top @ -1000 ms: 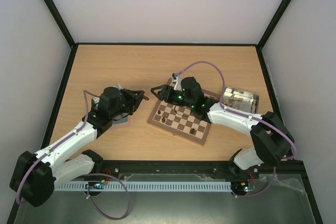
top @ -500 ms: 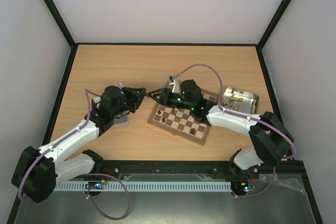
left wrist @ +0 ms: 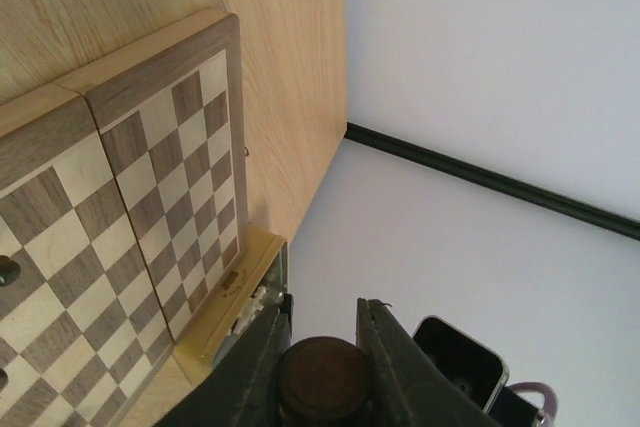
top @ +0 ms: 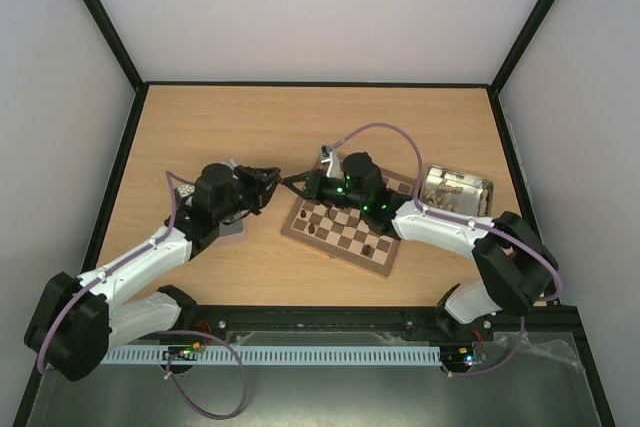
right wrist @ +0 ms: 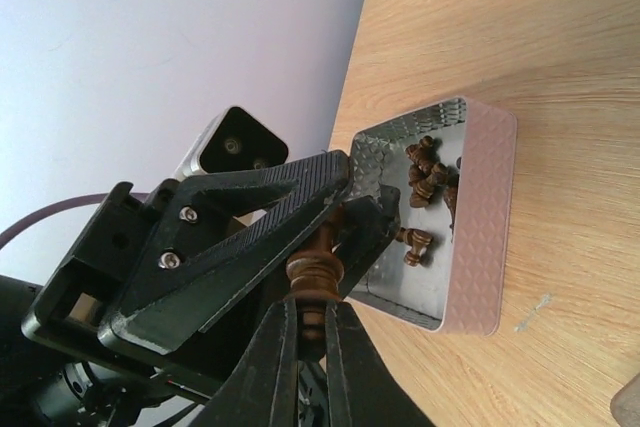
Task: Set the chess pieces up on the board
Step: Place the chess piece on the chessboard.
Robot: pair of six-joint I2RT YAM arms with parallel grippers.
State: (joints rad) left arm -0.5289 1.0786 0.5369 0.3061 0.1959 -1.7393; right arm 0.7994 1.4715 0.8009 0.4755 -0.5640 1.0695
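One dark brown chess piece [right wrist: 316, 272] hangs in the air just left of the board [top: 335, 255], with both grippers on it. My left gripper [left wrist: 320, 312] is shut on its round base [left wrist: 322, 379]. My right gripper [right wrist: 313, 309] is shut on its turned stem from the opposite side. In the top view the two grippers meet tip to tip, left gripper [top: 272, 180] and right gripper [top: 293, 183]. A few dark pieces [top: 313, 228] stand on the board's squares. More dark pieces [right wrist: 425, 182] lie in a grey tray [right wrist: 482, 237] below the left gripper.
A metal tray [top: 482, 187] holding pale pieces sits right of the board; the left wrist view shows its yellow side [left wrist: 225, 297]. The grey tray [top: 232, 231] lies partly under the left arm. Black frame rails edge the table, with white walls behind.
My right gripper moved left to meet the left gripper and went from open to shut on the piece that the left gripper holds. The left arm shifted slightly right.
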